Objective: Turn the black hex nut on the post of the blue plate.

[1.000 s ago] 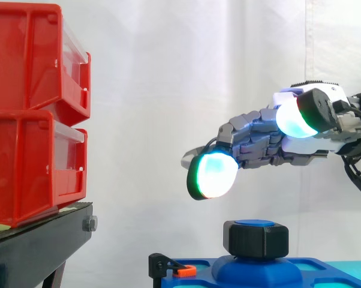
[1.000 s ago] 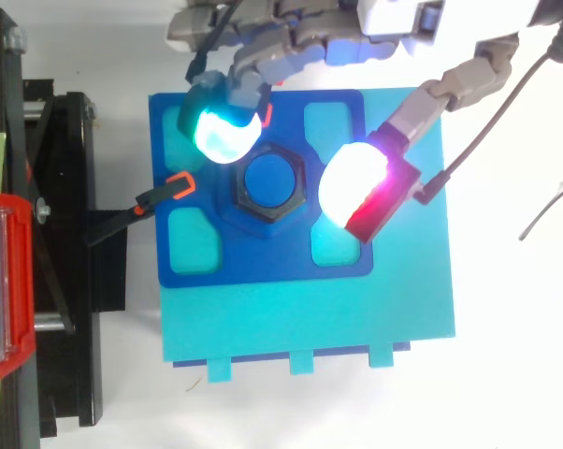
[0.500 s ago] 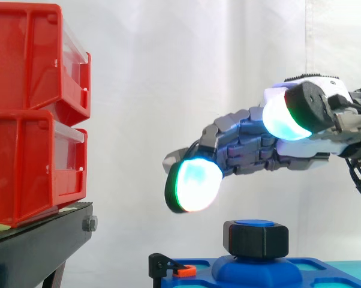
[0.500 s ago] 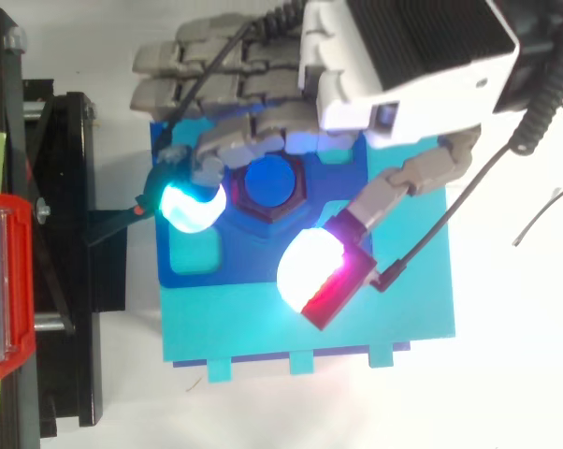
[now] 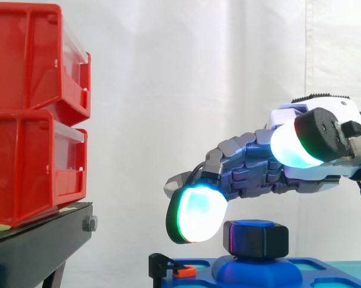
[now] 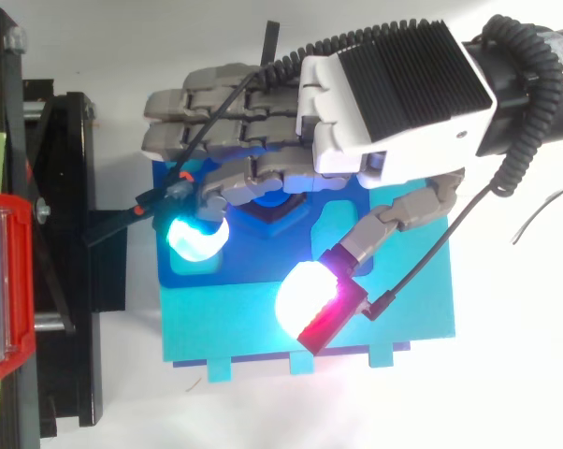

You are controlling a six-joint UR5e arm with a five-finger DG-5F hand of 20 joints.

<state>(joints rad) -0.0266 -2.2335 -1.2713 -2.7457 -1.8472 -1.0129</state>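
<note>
1. Side view: chunky black plastic hex nut (image 5: 255,238) sits on the blue post (image 5: 254,223), mid blue moulded plate (image 5: 312,271), right under my hand (image 5: 258,174).
2. Hand's spread, fingers apart, clamped on nothing; one glowing pad (image 5: 195,213) hangs just beside the nut's left flat.
3. Nut looks rigid, light, prob. smooth. I'd pinch opposite flats, firm, w/ thumb across.

Hand (image 6: 394,103) hovering just above black hex nut (image 5: 255,239), fingers (image 5: 195,214) spreading loosely, one glowing pad hanging beside nut.
</note>
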